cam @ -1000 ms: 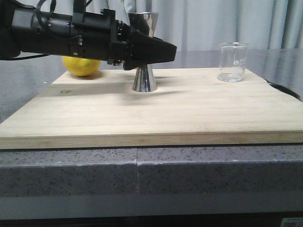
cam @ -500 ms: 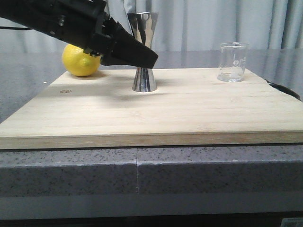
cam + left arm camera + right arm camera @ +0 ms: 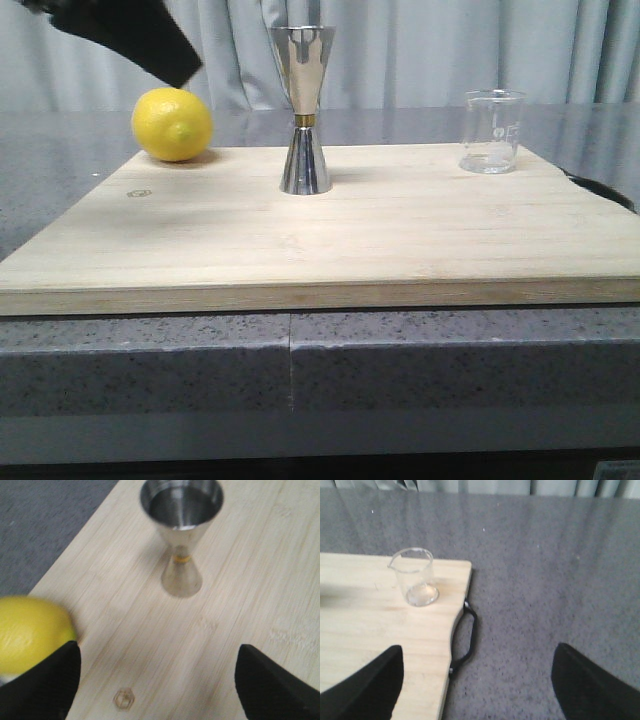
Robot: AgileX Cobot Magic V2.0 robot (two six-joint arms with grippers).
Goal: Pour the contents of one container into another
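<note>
Front view: lemon (image 3: 172, 124) (upright) beside jigger (image 3: 304, 110).

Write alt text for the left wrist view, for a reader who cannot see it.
A shiny steel jigger stands upright on a pale wooden board, seen from above so its open top cup shows. A blurred yellow lemon lies at one edge, and the left gripper is open and empty, its two dark fingertips framing the board.

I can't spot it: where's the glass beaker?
The beaker stands at the board's far right corner in the front view, well right of the jigger.
</note>
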